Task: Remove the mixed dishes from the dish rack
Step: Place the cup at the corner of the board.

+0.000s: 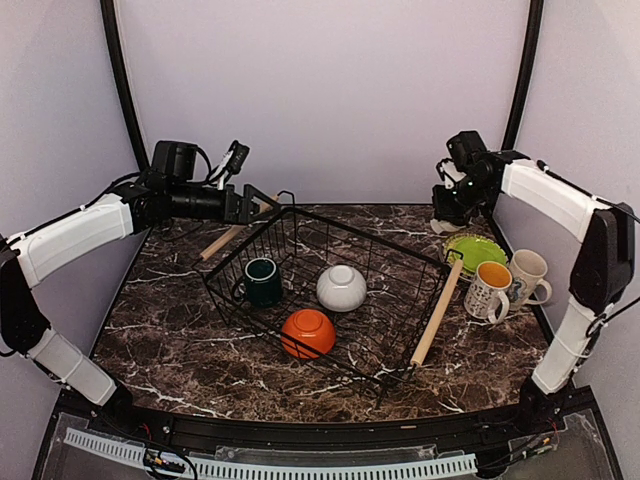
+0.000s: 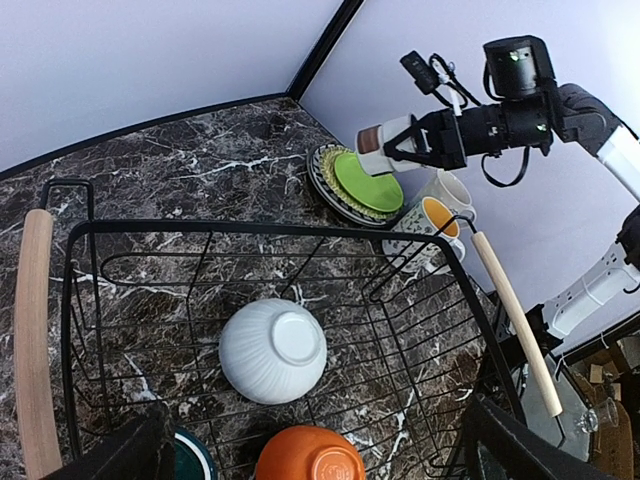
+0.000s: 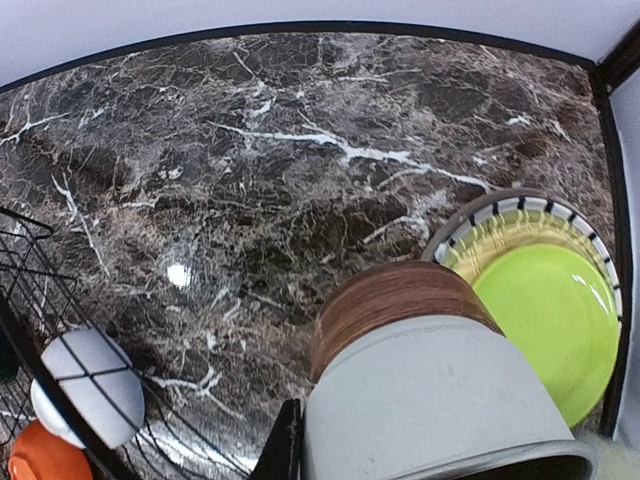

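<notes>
The dish rack (image 1: 437,312), a black wire basket with wooden handles, sits mid-table and holds an upturned white bowl (image 1: 341,287), an upturned orange bowl (image 1: 308,332) and a dark green cup (image 1: 262,281). My left gripper (image 1: 255,205) hovers open over the rack's far-left corner. In its wrist view the rack rim (image 2: 250,228), white bowl (image 2: 272,350) and orange bowl (image 2: 310,455) lie below. My right gripper (image 1: 450,203) is shut on a small white cup with a brown base (image 3: 430,390), held on its side in the air beside the lime-green plate (image 3: 545,325).
The lime-green plate (image 1: 474,250) tops a stack of plates at the back right. Two patterned mugs (image 1: 489,290) (image 1: 527,275) stand just in front of it, beside the rack's right handle. Purple walls close the back and both sides.
</notes>
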Controlling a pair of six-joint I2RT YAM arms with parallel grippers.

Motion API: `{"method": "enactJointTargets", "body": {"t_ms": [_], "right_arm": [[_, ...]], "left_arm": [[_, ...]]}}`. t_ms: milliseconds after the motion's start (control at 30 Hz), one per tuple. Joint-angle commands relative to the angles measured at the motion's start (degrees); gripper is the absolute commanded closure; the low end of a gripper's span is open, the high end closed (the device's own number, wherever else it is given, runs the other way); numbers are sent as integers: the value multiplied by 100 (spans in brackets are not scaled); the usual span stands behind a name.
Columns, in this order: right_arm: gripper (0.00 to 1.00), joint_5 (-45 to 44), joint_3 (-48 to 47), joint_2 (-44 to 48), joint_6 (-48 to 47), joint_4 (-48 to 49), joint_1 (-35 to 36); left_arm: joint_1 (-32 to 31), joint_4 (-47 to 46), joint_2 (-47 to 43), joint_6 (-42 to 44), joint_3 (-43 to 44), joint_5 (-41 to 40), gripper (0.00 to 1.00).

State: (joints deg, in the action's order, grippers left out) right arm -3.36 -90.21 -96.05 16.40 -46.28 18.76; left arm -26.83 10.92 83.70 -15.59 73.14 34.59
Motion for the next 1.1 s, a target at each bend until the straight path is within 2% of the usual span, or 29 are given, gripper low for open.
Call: {"method": "enactJointTargets", "body": {"t_ms": [0, 100, 300, 500, 867, 1067], "right_arm": [[100, 469, -715, -829, -256, 332, -41], [100, 665, -1089, -1381, -260, 322, -40], [100, 484, -1697, -2288, -410, 232, -45], [100, -317, -2358, -3056, -600, -15, -48], [100, -269, -2972, -3714, -735, -62, -82], [90, -132, -3065, -3813, -726, -102, -92]], "left_arm": [[11, 207, -72, 114, 186, -32, 1], [6, 363, -19, 145, 269, -99, 1], [2, 581, 148, 192, 396, -140, 1], [-32, 826, 316, 231, 518, -295, 1], [-444, 1563, 611, 704, 881, -966, 4], [-722, 1868, 803, 847, 1069, -1123, 5]]}}
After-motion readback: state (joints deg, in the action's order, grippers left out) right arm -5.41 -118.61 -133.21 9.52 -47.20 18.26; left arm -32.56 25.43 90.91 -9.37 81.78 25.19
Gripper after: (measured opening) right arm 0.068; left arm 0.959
